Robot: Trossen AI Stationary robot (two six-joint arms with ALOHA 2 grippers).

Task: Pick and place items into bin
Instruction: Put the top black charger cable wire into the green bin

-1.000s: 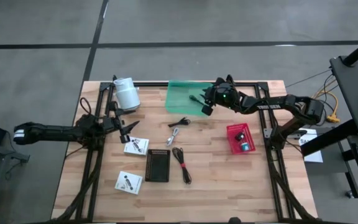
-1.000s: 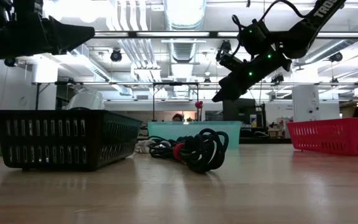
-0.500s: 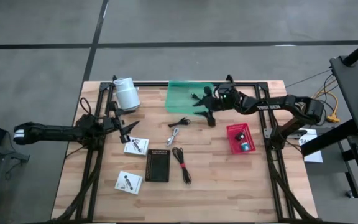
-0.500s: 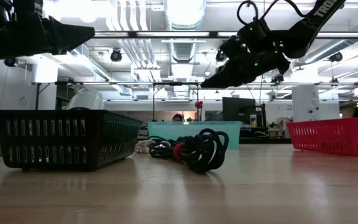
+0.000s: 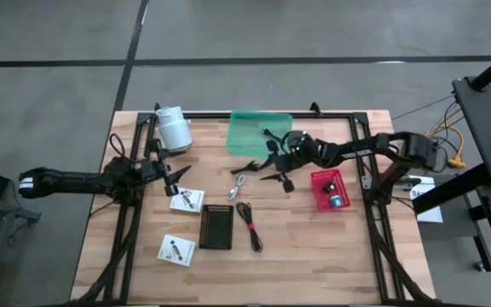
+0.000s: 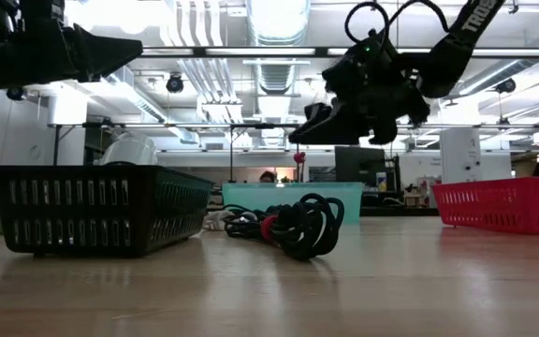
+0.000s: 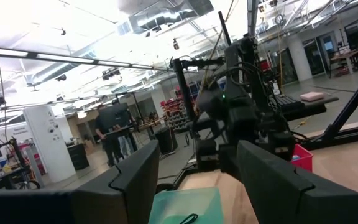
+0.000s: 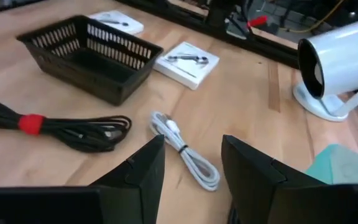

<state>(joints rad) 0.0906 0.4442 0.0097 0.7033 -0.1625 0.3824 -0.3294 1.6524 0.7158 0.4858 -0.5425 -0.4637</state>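
The right claw (image 5: 281,173) hangs above the wooden worktop (image 5: 314,247), low over the middle of it, just off the near edge of the pale green plastic tray (image 5: 259,130) and beside the small red mesh basket (image 5: 329,188). Seen from its own wrist, its two dark fingers (image 8: 143,163) stand partly apart with nothing between them, so it is carrying nothing; my guess is that it is lining up for its next pick.

Directly ahead of those fingers lies the short white cable (image 8: 184,149), loose on the boards and not touched by either finger. The bundled black cable with the red band (image 8: 55,127) lies a little to one side of it, and beyond both stands the black slotted plastic bin (image 8: 89,55), with two white printed cards (image 8: 186,58) near it. From overhead, a thin black cable (image 5: 247,165) lies just beside the claw too (which of the two it means to take I cannot say, though the white one sits squarer to the fingers).

The loose things are strewn around the black bin, presumably so each makes a short carry. The white lamp-like device (image 5: 174,128) stands at the far left corner, well out of the way.

The left claw (image 5: 175,182) waits over the left side of the worktop, its fingers half open and empty, near one of the cards.
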